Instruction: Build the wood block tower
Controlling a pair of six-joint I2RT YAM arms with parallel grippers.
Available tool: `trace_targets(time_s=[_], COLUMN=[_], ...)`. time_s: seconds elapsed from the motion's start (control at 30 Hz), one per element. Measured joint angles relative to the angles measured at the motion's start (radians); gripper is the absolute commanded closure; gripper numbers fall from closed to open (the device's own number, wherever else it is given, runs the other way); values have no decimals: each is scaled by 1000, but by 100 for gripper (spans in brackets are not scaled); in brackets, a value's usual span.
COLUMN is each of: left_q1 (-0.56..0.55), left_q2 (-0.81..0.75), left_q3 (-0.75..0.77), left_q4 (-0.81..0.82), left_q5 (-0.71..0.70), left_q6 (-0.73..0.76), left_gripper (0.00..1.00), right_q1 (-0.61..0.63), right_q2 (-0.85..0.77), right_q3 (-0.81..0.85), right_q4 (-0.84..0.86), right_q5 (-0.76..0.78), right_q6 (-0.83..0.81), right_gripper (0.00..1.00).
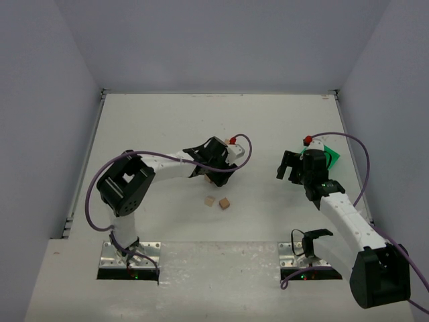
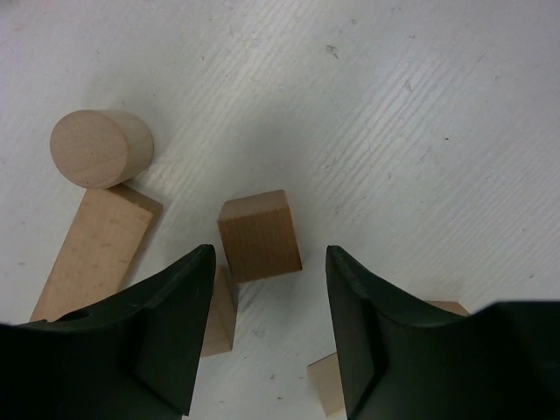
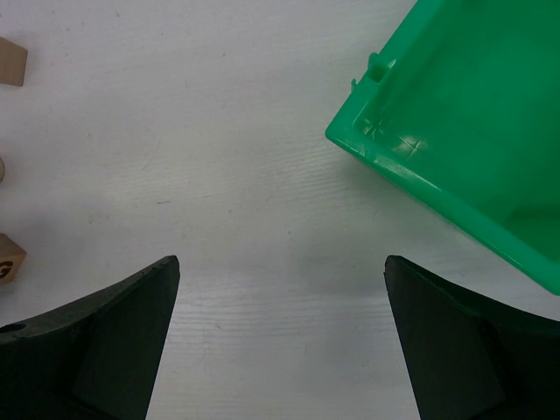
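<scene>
In the left wrist view, a brown wooden block (image 2: 259,236) stands on the table just beyond my open left gripper (image 2: 269,262). A wooden cylinder (image 2: 99,148) and a long flat bar (image 2: 94,252) lie to its left. Three more tan blocks (image 2: 219,313) (image 2: 325,385) are partly hidden behind the fingers. In the top view the left gripper (image 1: 209,168) hovers over these pieces, and two small cubes (image 1: 210,200) (image 1: 224,202) lie nearer the bases. My right gripper (image 1: 289,166) is open and empty above bare table (image 3: 282,271).
A bright green plastic bin (image 3: 472,114) sits at the right gripper's upper right, also in the top view (image 1: 328,155). Small block edges (image 3: 10,61) (image 3: 9,258) show at the left of the right wrist view. White walls enclose the table.
</scene>
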Motion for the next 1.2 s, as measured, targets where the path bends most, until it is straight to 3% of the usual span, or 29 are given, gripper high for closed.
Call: trace_targets(time_s=[0.27, 0.4, 0.6, 0.8, 0.97, 1.03, 1.1, 1.2], left_q1=[0, 0, -1, -3, -3, -2, 0, 1], left_q2=[24, 24, 23, 25, 127, 138, 59, -103], left_q3=[6, 15, 60, 239, 709, 831, 773, 557], left_q4=[6, 6, 2, -31, -129, -120, -71, -4], left_q5=[-1, -4, -22, -172, -269, -312, -330, -365], left_q6=[-9, -18, -44, -123, -194, -241, -302, -369], left_gripper=[61, 82, 99, 100, 100, 100, 100, 100], right_q1=[0, 0, 0, 0, 0, 0, 0, 0], right_q2=[0, -3, -17, -47, -65, -61, -45, -23], right_q3=[0, 0, 0, 0, -13, -19, -19, -19], right_q4=[0, 0, -1, -2, 7, 9, 10, 5], right_q5=[1, 1, 3, 18, 24, 25, 22, 14], right_q6=[0, 0, 0, -1, -1, -1, -1, 1], right_gripper=[1, 1, 1, 1, 1, 1, 1, 1])
